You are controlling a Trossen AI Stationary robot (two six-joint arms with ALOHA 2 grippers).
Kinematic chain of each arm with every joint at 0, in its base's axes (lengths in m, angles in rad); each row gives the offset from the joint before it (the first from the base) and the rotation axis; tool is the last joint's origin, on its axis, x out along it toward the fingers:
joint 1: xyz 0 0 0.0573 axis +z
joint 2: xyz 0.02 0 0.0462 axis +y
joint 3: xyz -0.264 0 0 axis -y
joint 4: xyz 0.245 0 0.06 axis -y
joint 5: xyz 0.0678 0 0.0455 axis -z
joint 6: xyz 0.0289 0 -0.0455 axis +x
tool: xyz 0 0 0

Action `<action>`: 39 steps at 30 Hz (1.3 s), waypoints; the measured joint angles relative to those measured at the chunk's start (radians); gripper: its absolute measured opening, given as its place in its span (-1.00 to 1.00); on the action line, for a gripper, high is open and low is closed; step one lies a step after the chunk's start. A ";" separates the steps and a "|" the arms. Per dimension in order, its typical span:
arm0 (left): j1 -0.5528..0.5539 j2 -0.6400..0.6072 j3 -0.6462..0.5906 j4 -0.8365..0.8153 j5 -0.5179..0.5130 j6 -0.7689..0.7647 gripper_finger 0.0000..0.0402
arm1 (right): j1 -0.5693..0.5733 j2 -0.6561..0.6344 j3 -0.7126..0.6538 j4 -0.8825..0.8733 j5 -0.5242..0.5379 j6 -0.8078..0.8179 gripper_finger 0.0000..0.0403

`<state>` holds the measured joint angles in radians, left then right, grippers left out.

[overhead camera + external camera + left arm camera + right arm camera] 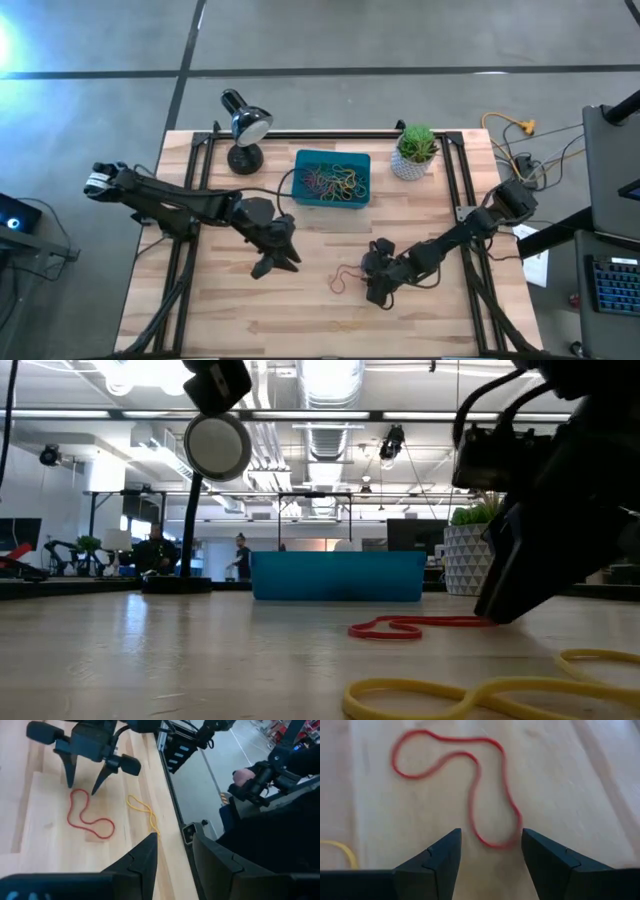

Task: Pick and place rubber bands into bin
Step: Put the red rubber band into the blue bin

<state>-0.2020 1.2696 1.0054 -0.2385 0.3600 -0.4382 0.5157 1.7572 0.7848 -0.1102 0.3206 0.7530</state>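
Observation:
A red rubber band (475, 795) lies flat in a winding loop on the wooden table (230, 310), toward its near middle. My right gripper (490, 840) is open and slants down low over it. Its fingertips stand on either side of the loop's end (495, 842), and I cannot tell whether they touch it. A yellow rubber band (142, 812) lies nearer the front edge. The teal bin (298, 175) sits at the far middle and holds several coloured bands. My left gripper (175, 845) hangs open above the table, left of the red band, with nothing between its fingers.
A black desk lamp (245, 125) stands at the far left beside the bin, and a white plant pot (412, 160) at its right. Black frame rails run along the table's left and right sides. The red band lies on the wood between the two grippers.

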 joint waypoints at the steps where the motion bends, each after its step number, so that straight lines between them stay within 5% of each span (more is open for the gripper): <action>1: -0.004 -0.005 0.000 -0.006 0.000 -0.001 -0.46 | 0.000 0.013 0.004 0.021 -0.004 -0.009 -0.04; 25: -0.040 -0.005 -0.056 -0.033 -0.020 -0.054 -0.46 | -0.023 0.236 0.211 0.061 -0.038 -0.128 -0.12; 39: -0.044 -0.005 -0.072 -0.032 -0.023 -0.071 -0.46 | -0.054 0.252 0.230 0.005 -0.066 -0.048 -0.54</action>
<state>-0.2462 1.2647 0.9333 -0.2707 0.3372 -0.5095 0.4614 2.0090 1.0145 -0.1057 0.2541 0.7047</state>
